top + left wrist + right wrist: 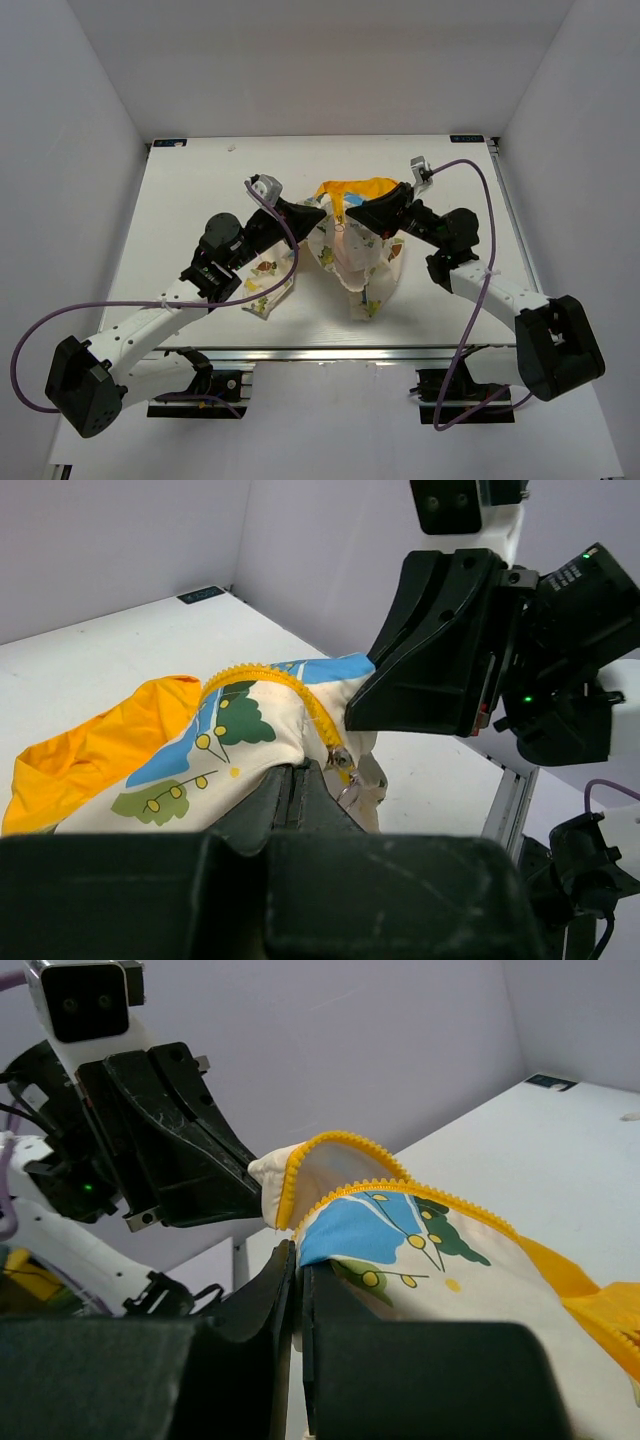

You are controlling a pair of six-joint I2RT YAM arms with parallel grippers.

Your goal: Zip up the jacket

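Okay, the jacket [355, 260] sits bunched at the middle of the table [200, 180], its hood end lifted off the table. Both pincers meet over the table's middle. The left gripper [318, 212] is clenched on a fold of cream fabric, and the right gripper [350, 215] is clenched on the fabric edge by the yellow zipper teeth [268, 672].

My worries from here:

- **Slip:** thin cloth in a small pinch, so any sideways tug could pull it free.
- **Missed slider:** what looks like the slider [341, 761] hangs just beside my left fingers, not between them. Pulling now would drag cloth, not close the zip.
- **Jam:** the teeth arch in a loose curve, and slack could get caught in the slider.
- **Collision:** the fingers are nearly nose to nose above the table, so a small overshoot knocks them together.
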